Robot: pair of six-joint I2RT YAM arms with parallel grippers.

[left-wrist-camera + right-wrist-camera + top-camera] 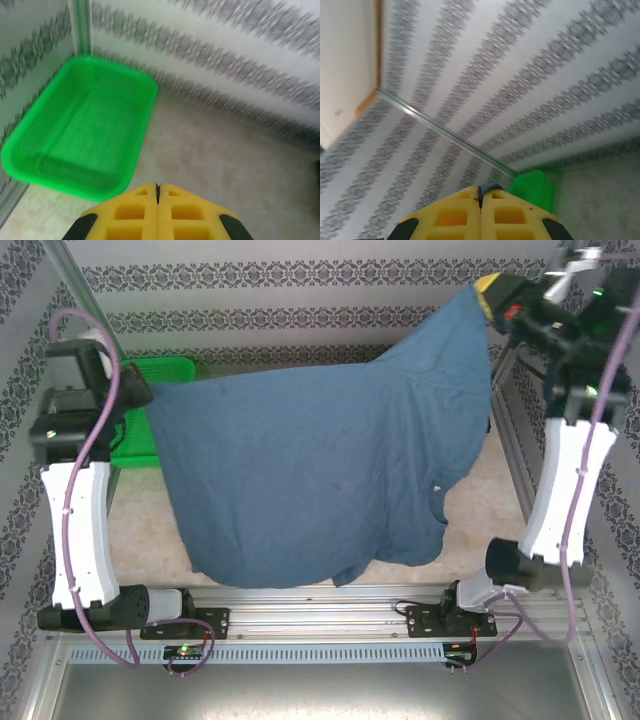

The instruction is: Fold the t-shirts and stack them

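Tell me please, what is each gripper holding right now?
Left gripper: closed on the blue t-shirt.
Right gripper: closed on the same t-shirt.

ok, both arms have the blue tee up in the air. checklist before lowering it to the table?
1. Right gripper grip: ok. Fingers are shut with a blue sliver pinched at the tips.
2. Left gripper grip: ok. Fingers are shut, and the top view shows a t-shirt corner hanging from it. No cloth shows at the tips in its wrist view.
3. Spread: ok. The cloth is stretched between both grippers.
4. Bottom hem flat: not ok. It curls under near the middle.
5. Basket out of the way: cannot tell. The t-shirt overlaps it in the top view.
6. Landing spot on table: cannot tell. The t-shirt hides it from above.
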